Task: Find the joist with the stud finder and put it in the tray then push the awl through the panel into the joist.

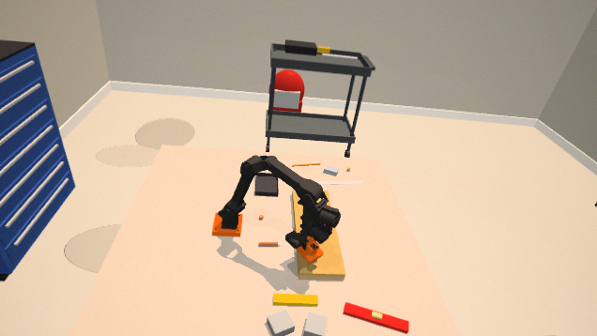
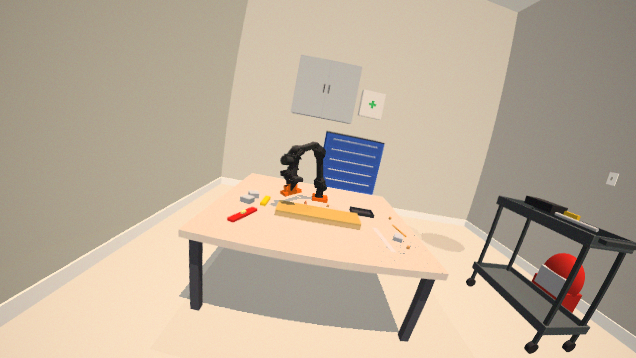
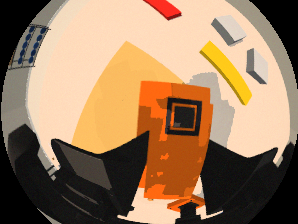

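Observation:
My gripper [image 1: 305, 242] [image 3: 173, 137] is shut on the orange stud finder [image 1: 310, 253] [image 2: 291, 190] [image 3: 172, 167], whose dark square shows in the wrist view. It is held turned at an angle, above the near-left part of the floor panel [image 1: 329, 267] [image 2: 320, 215] [image 3: 105, 115]. The exact gap to the panel is hard to tell. The awl [image 1: 268, 244] lies on the table left of the panel, its handle orange and its thin shaft towards the panel. The black tray [image 1: 267, 193] [image 2: 361, 215] is farther back, left of the panel's far end. The joist is hidden.
A yellow bar [image 1: 296, 299] [image 2: 265, 200] [image 3: 227, 72], a red level [image 1: 359, 312] [image 2: 236, 217] [image 3: 165, 9] and two grey blocks [image 1: 281, 323] [image 1: 314, 325] lie past the panel's near end. A small block [image 1: 261, 217] lies near the arm's base. A pencil-like stick [image 1: 306, 164] lies at the back.

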`<state>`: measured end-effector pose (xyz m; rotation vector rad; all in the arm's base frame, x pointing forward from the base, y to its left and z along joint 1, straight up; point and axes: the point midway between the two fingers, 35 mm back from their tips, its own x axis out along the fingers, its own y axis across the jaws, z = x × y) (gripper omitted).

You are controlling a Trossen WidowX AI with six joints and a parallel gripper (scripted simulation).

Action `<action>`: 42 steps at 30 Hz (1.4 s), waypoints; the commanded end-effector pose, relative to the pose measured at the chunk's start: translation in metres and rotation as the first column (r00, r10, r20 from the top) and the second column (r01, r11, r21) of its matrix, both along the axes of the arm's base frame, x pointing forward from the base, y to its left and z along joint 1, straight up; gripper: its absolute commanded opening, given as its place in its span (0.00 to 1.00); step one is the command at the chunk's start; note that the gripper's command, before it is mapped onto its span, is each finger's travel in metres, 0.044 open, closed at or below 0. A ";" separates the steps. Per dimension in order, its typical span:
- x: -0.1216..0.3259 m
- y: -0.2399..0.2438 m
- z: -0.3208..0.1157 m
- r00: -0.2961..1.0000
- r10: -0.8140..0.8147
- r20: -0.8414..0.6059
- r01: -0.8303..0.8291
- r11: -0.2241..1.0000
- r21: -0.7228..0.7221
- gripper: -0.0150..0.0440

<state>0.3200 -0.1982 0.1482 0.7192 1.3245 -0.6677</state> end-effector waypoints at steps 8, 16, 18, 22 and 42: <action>0.026 0.003 0.009 0.916 0.396 0.061 -0.391 0.917 -0.081 0.25; 0.042 0.006 0.013 0.760 0.647 0.066 -0.632 0.759 -0.157 0.25; 0.046 0.007 0.014 0.710 0.701 0.063 -0.683 0.708 -0.178 0.25; 0.053 0.009 0.016 0.605 0.794 0.051 -0.769 0.600 -0.219 0.25; 0.057 0.008 -0.005 0.586 0.809 0.048 -0.783 0.580 -0.226 0.25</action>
